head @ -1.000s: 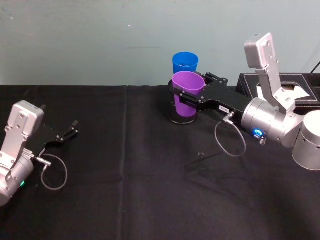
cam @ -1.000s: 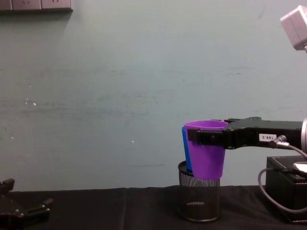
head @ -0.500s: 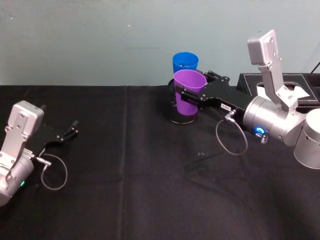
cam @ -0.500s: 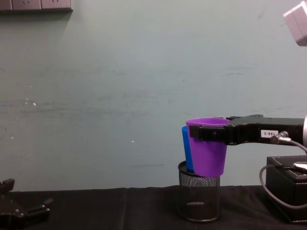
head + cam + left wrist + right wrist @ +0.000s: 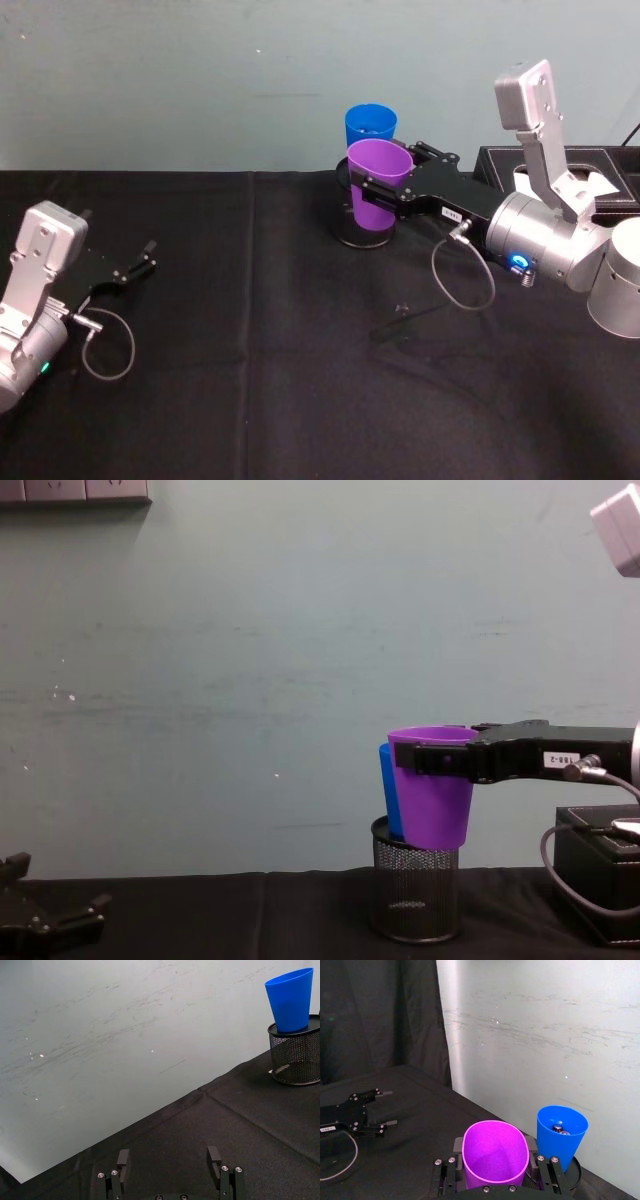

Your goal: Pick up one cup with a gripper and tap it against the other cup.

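Reaching in from the right at cup height: right gripper (image 5: pixel 378 175), long black jaws clamped on the purple tumbler (image 5: pixel 377 190) just below its rim, 1 jaw on each side. Purple tumbler upright and held clear of the black tablecloth (image 5: pixel 250 350), base at about the height of the black mesh holder (image 5: pixel 365 236) top. Cannot tell whether over the holder or just in front of it.

Blue tumbler (image 5: pixel 370 125) upright on top of that upturned holder, just behind the purple tumbler, toward the far wall. From the chest camera, the 2 cups overlapping, purple tumbler (image 5: pixel 432 800) in front of blue tumbler (image 5: pixel 387 790). Cannot tell whether touching. From the right wrist camera, 1 jaw between the 2 rims, cups just beside each other. Small objects in the bottom of the blue tumbler, too small to identify.

Black box (image 5: pixel 590 880) at far right, behind the right arm.

Parked low at near left, well apart from both cups: left gripper (image 5: pixel 143 258), fingers (image 5: pixel 214 1159) spread, nothing between them.
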Robot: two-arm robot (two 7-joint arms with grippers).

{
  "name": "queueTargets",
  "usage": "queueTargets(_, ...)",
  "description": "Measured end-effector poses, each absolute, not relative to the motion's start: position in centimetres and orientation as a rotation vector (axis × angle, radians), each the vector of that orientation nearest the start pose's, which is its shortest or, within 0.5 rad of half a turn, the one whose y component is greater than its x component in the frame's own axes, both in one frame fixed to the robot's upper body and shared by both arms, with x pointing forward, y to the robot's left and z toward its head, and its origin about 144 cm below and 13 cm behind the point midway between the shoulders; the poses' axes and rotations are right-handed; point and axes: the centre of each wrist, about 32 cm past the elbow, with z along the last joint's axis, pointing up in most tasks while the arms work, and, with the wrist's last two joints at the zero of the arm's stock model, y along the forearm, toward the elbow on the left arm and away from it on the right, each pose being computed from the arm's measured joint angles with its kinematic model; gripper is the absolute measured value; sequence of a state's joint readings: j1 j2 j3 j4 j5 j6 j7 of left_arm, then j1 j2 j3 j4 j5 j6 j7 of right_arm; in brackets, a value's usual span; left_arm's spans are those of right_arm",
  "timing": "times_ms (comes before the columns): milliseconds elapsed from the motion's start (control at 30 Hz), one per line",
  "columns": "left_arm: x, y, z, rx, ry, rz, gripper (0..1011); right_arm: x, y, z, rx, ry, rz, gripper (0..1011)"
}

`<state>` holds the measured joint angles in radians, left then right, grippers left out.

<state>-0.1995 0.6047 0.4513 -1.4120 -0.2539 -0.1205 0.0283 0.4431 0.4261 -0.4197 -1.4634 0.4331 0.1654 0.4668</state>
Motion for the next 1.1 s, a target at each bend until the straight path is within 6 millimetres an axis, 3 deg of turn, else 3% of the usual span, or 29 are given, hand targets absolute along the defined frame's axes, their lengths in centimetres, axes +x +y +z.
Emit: queueTargets(1100,48.86,30.97,113.98,0.304,-0.285,1.248,1000,55.36,-24.42,124.34,-0.099,-0.067,-0.786,721)
